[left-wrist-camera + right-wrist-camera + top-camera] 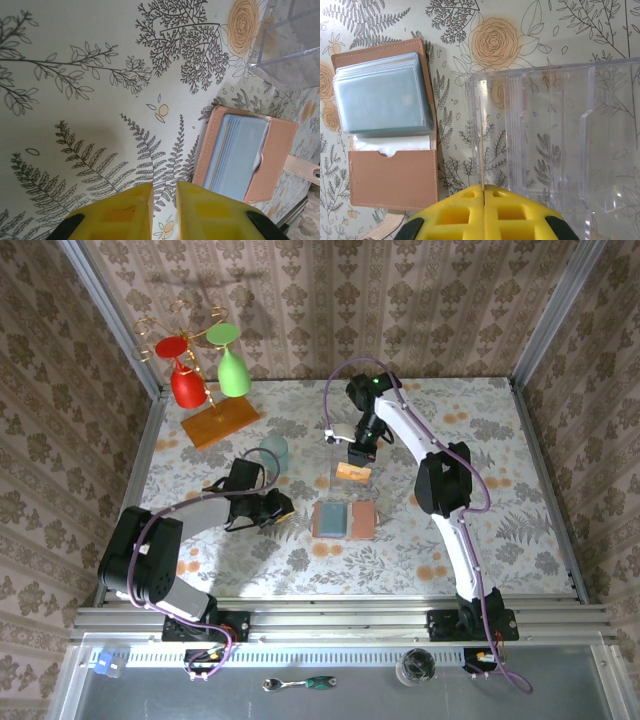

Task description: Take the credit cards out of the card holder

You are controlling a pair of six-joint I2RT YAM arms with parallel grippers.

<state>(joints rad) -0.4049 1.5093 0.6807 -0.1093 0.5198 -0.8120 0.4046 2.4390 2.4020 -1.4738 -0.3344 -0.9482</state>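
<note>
Yellow fingers of the left gripper (165, 194) sit at the bottom of the left wrist view, a narrow gap between them and nothing in it. They point down at the flowered table (75, 125). Right of them lies the card holder (245, 155), folded open with its pale blue pockets up, and the clear box (290, 47) stands beyond it.

On the right wrist, the right gripper (484, 196) is pressed together over the box's left wall. A thin edge rises from the seam: the orange card (483, 130), seen edge-on. The holder lies flat to the left.

From above, the left arm is folded low, its gripper just left of the holder. The right arm reaches far forward and bends back down, with the card hanging at the box.
</note>
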